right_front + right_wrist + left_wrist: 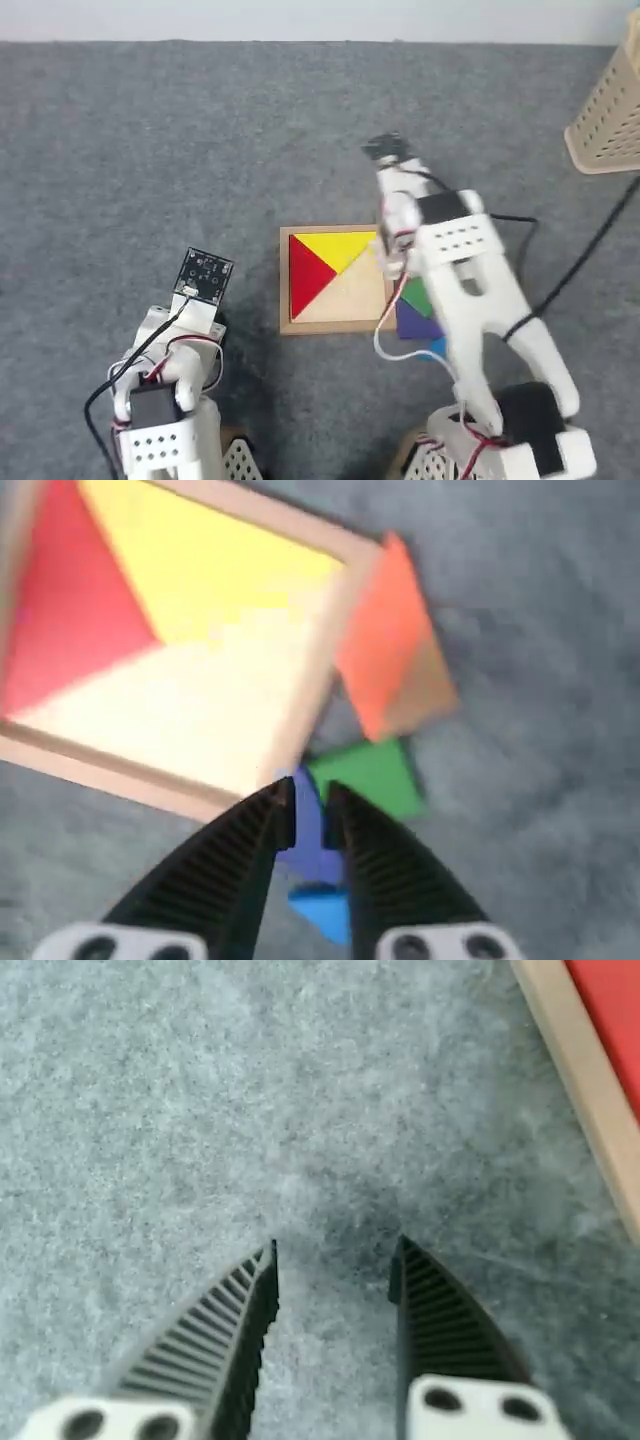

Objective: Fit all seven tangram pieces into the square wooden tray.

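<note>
The square wooden tray (283,290) lies mid-table and holds a red triangle (305,275) and a yellow triangle (340,248); the rest of its floor is bare wood. Just outside its right edge lie an orange piece (395,650), a green piece (416,295), a purple piece (415,322) and a blue piece (437,347). My right arm (450,250) hangs over that edge. The right gripper (312,805) is up in the air above the purple piece (310,865), its fingers almost together with nothing between them. My left gripper (335,1255) stands open over bare carpet left of the tray (585,1080).
Grey carpet covers the table. A perforated beige basket (610,110) stands at the far right back. Black cables (590,250) run along the right side behind my right arm. Wide carpet lies free to the left and behind the tray.
</note>
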`<state>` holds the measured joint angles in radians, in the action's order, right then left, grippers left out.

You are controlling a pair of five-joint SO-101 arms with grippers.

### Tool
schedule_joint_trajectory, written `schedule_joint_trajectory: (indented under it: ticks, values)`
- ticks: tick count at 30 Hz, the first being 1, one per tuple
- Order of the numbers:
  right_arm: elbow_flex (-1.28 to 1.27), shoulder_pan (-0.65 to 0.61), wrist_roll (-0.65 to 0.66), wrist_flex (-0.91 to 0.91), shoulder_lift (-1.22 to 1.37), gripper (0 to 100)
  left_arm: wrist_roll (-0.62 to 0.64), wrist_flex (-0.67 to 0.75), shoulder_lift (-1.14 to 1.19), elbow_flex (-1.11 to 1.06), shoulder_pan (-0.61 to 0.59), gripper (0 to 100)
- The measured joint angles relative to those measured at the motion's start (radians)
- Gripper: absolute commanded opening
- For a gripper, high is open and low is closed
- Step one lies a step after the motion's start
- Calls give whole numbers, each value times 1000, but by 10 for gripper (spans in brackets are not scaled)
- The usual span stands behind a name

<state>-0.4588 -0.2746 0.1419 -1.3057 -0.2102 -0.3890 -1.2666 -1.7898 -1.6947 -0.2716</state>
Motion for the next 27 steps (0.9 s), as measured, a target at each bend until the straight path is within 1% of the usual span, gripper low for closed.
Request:
schedule_joint_trajectory:
  ticks: [3, 7, 11, 14, 16, 19, 27]
  values:
    - [-35, 87, 49, -6, -3, 128, 0, 0, 0, 0, 0, 176]
    - [-100, 112, 95, 17, -3, 132, 0, 0, 0, 0, 0, 176]
    - [-100, 106, 106, 52, -3, 206, 0, 0, 0, 0, 0, 176]
    - [-48, 98, 107, 57, 14, 264, 0, 0, 0, 0, 0, 176]
    - [14, 64, 123, 57, 78, 288, 0, 0, 0, 0, 0, 176]
    - [115, 14, 126, 57, 216, 291, 0, 0, 0, 0, 0, 176]
    - [301, -6, 127, 60, 508, 289, 0, 0, 0, 0, 0, 176]
